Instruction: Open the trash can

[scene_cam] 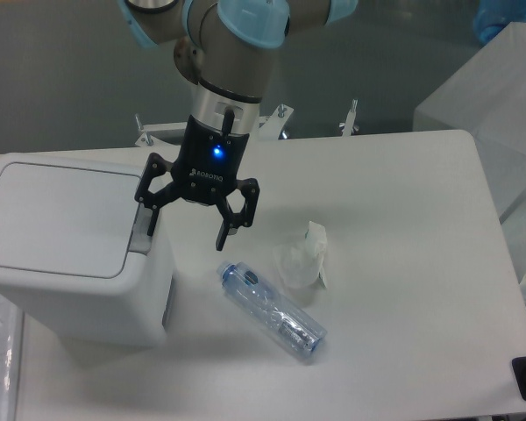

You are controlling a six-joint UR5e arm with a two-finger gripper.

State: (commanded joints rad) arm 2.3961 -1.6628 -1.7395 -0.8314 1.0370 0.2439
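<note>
The trash can [66,250] is a large white boxy bin at the left of the table, its flat lid down. A grey push-button tab [140,233] sits on its right edge. My gripper [187,231] hangs open just right of the bin. Its left finger [152,219] is over the grey tab, and whether it touches the tab is unclear. The right finger [225,233] hangs over bare table. Nothing is held between the fingers.
A clear plastic bottle [272,310] lies on its side right of the bin. A crumpled white tissue [303,258] lies beside it. Metal clamps [351,118] stand at the table's far edge. A translucent covered box [495,96] stands at the right.
</note>
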